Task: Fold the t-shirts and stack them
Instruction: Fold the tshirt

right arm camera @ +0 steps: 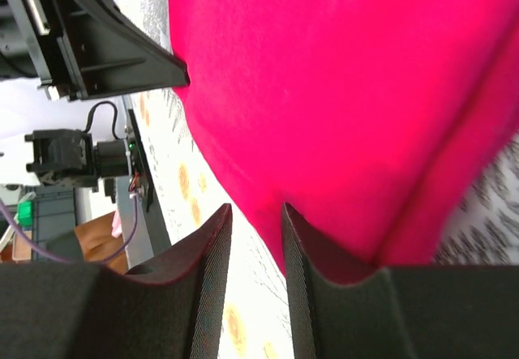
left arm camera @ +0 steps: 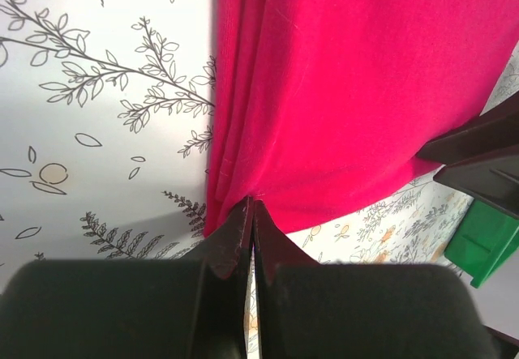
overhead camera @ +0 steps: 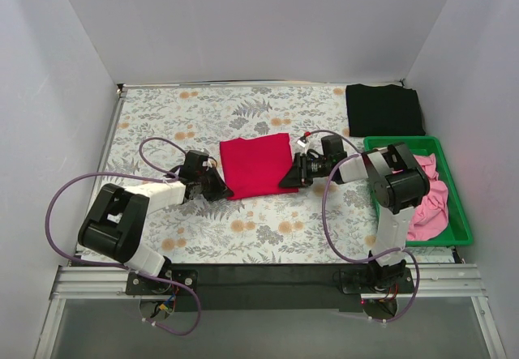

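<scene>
**A robot test cell, most likely in a lab**

Plain white panel walls (overhead camera: 268,19) box in a table under a floral-printed tablecloth (overhead camera: 162,116). A black-and-white left robot arm (overhead camera: 122,221) and its twin right arm (overhead camera: 397,185) are bolted to a black base plate (overhead camera: 268,282) on a silver aluminium rail frame (overhead camera: 81,282) and trail looping purple cables (overhead camera: 61,205). Past the table edge, the right wrist view shows what may be a dark storage crate (right arm camera: 36,213).

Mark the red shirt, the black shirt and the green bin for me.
red shirt (overhead camera: 257,164): top view, middle of the cloth.
black shirt (overhead camera: 383,109): top view, middle of the cloth.
green bin (overhead camera: 397,141): top view, far rim.
</scene>
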